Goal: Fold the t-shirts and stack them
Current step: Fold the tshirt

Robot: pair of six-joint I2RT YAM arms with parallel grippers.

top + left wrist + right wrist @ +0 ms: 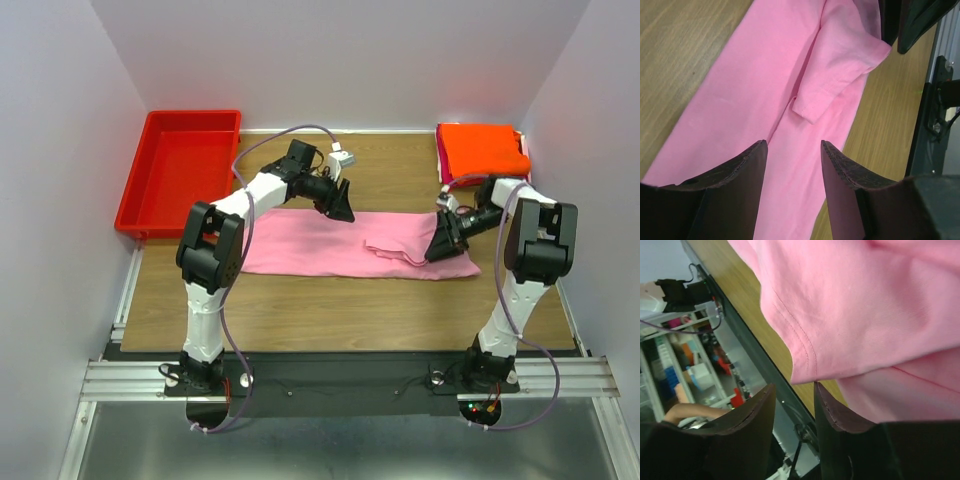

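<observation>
A light pink t-shirt (320, 245) lies on the wooden table as a long folded band, with a sleeve (390, 248) doubled over near its right end. My left gripper (343, 210) hovers over the band's far edge, open, with only pink cloth (765, 90) showing below its empty gap (792, 143). At the right end my right gripper (440, 245) is open too, and the shirt's stitched hem (805, 355) lies just past its fingertips (794, 386). A folded orange t-shirt (482, 148) rests at the far right on a darker pink-red one (439, 150).
A red plastic tray (135, 190) stands at the back left corner. White walls close in on both sides and the back. The table's front edge and a metal rail (340, 375) run along the arm bases.
</observation>
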